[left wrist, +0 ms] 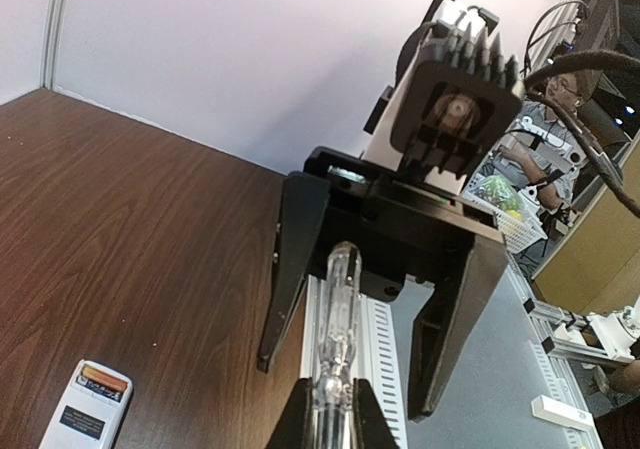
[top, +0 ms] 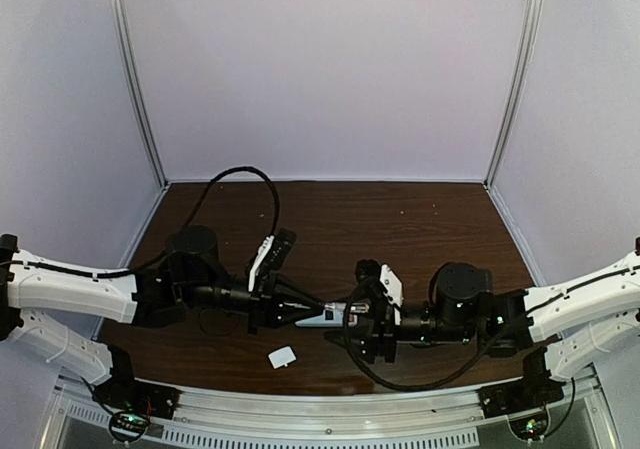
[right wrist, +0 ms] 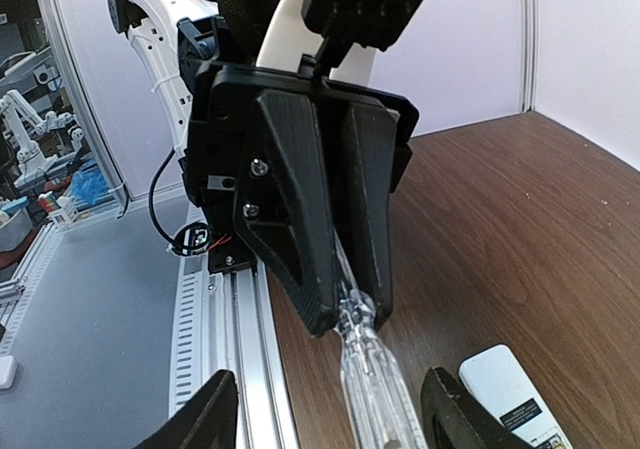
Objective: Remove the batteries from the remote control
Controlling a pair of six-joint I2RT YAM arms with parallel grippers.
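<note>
remote control [left wrist: 88, 406] on table [left wrist: 120, 219], cover [top: 282, 356] overhead only

A robotics lab: white-walled booth [top: 320, 69], aluminium rails [top: 300, 409], wood table [top: 400, 219].

The left arm [top: 70, 287] and right arm [top: 585, 299] wear white shells over black joints. The left gripper [right wrist: 348, 317] is matte black, wedge-fingered, with two silver screws [right wrist: 258, 167] on its flank. Behind the right gripper [left wrist: 345, 384] sits a finned black housing [left wrist: 460, 89]; a black cable [top: 250, 172] loops behind the left one.
</note>
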